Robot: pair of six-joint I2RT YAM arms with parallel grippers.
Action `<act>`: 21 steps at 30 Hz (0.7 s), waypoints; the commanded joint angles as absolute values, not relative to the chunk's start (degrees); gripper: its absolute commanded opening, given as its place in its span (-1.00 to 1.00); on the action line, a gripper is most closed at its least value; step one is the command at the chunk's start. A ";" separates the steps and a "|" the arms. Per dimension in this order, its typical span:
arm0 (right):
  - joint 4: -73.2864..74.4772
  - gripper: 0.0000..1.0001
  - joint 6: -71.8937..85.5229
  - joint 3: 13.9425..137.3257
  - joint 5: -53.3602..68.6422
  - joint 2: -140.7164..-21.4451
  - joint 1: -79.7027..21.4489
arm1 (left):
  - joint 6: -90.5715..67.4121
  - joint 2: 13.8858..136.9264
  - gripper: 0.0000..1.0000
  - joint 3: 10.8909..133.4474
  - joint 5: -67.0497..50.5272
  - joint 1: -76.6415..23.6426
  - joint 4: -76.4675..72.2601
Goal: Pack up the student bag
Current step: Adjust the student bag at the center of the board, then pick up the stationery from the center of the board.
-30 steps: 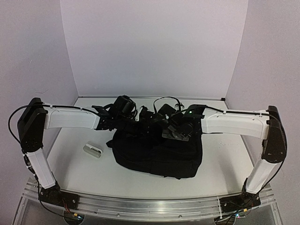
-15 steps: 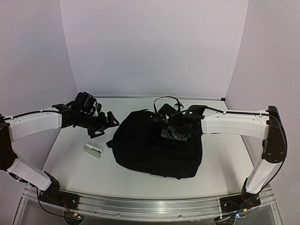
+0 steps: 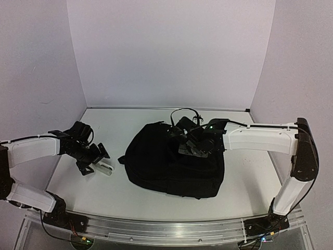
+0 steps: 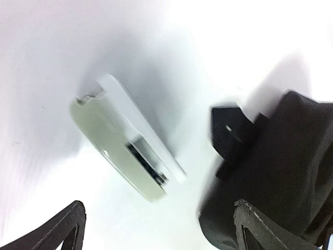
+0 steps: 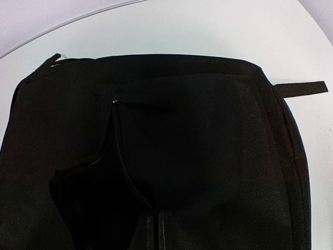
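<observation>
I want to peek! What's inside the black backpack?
The backpack has its zip partly open, showing only darkness. Anything inside is hidden by the black fabric.

text: none readable | student bag (image 3: pixel 171 169): no legible label | numbers: none

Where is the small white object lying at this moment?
In the top view the white object lies on the left side of the table, just left of the bag, with the open left gripper hovering over it.
</observation>
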State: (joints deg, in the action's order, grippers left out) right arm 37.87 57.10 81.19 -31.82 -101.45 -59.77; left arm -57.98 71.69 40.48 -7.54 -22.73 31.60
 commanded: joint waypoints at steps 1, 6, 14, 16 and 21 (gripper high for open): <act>37.19 -1.00 56.86 81.16 -32.58 -99.38 -59.35 | -54.67 73.50 0.99 39.53 -8.98 -20.55 25.41; 37.16 -1.00 57.15 81.33 -32.32 -99.18 -59.34 | -50.09 80.18 0.97 42.15 -8.13 -19.78 25.09; 37.09 -1.00 57.49 82.29 -32.00 -99.17 -59.37 | -44.42 85.70 0.66 43.68 -7.99 -19.69 17.17; 37.09 -1.00 57.40 82.23 -31.73 -99.38 -59.36 | -41.83 87.18 0.57 45.51 -6.99 -19.69 16.56; 37.08 -1.00 57.53 81.70 -31.19 -99.77 -59.34 | -34.62 93.18 0.42 49.46 -3.40 -19.69 15.78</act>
